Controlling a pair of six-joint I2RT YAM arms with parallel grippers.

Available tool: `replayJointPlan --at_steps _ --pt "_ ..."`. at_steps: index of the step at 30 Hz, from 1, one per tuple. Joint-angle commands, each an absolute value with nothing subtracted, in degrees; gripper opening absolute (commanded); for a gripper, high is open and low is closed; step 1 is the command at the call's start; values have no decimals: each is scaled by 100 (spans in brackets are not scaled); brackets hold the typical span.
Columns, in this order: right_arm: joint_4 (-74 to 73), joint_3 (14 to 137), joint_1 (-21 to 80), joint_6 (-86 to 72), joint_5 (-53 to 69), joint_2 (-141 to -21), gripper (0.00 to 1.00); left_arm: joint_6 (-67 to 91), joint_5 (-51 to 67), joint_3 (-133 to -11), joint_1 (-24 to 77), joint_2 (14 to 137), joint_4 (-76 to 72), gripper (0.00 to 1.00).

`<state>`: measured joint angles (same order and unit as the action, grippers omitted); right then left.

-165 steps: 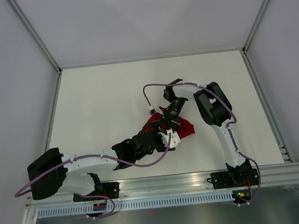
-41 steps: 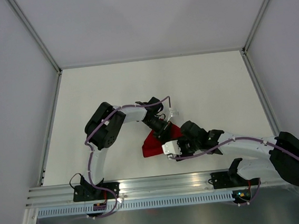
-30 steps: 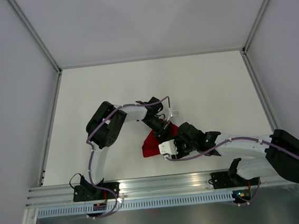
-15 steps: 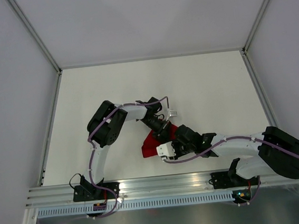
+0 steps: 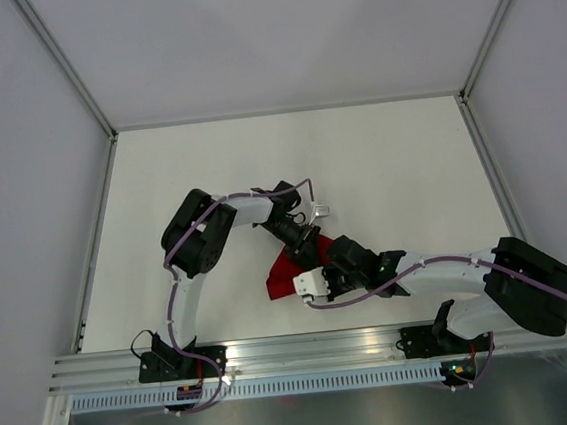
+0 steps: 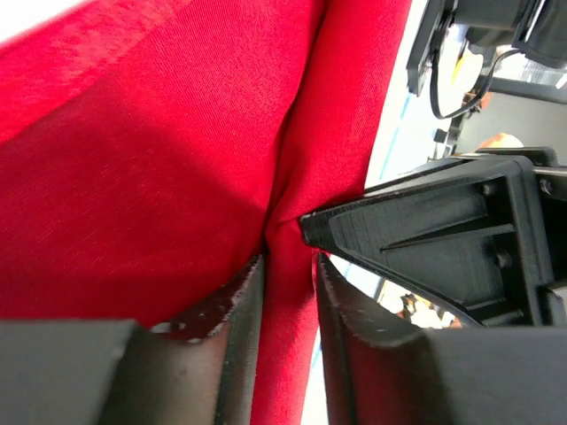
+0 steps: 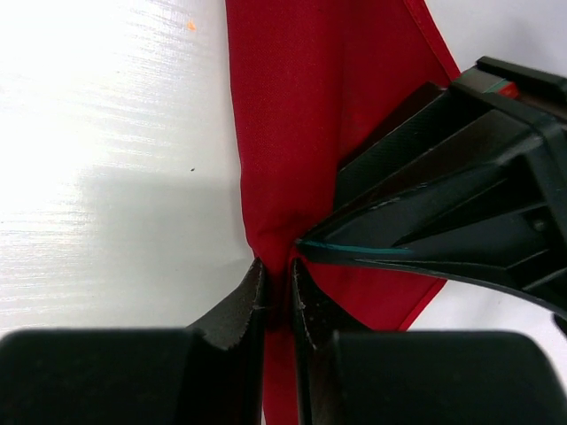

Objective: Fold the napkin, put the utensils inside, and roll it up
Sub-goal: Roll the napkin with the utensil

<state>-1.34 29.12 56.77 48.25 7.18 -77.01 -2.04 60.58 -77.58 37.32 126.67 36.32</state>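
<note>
Red napkin (image 5: pixel 282 278): my left gripper (image 6: pixel 289 266) reaches in from beyond it, right gripper (image 7: pixel 276 276) from its right; wrist views alone show the right pinching a fold, the left opening around one.

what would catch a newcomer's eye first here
The deep-red napkin, the one bright thing on the white table, lies bunched near the table's front middle. The left gripper and the right gripper meet over it, the right pinching a fold of the cloth, the left opening around one, close beside each other.
</note>
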Motion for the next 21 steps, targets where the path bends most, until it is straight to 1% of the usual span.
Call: replayJointPlan --at_steps 1,3,6,9,12,13,17,18,20,21 --pt "-764 2909 5660 4702 861 -7884 3 -62 5431 -7638 3438 12324 3068 39" --pt "-817 2935 5608 4720 905 -7892 2 288 5475 -7576 3305 12139 2849 41" --pt "-922 3041 5485 4737 1072 -7919 1 614 5440 -7497 3059 11839 2550 42" --pt "-1282 3251 5178 4807 1484 -8006 0 983 5186 -7287 2796 11480 2146 42" --pt "-1642 3559 4792 4930 1994 -8190 0 1546 4844 -6901 2603 10979 1452 42" --pt "-1748 3742 4686 5052 2247 -8261 0 1730 4686 -6656 2575 10856 1015 43" --pt "-2381 4279 4124 5396 2926 -8665 1 2643 3729 -5961 2426 9733 36 42" --pt "-2617 4385 4052 5449 3022 -8875 0 2750 3222 -5802 2426 9477 -304 42" --pt "-2934 4797 3842 5650 3408 -9122 0 3057 2657 -5223 2426 8994 -1015 42" --pt "-3327 4955 3771 5730 3584 -9384 1 3172 1976 -4986 2426 8417 -1237 42"
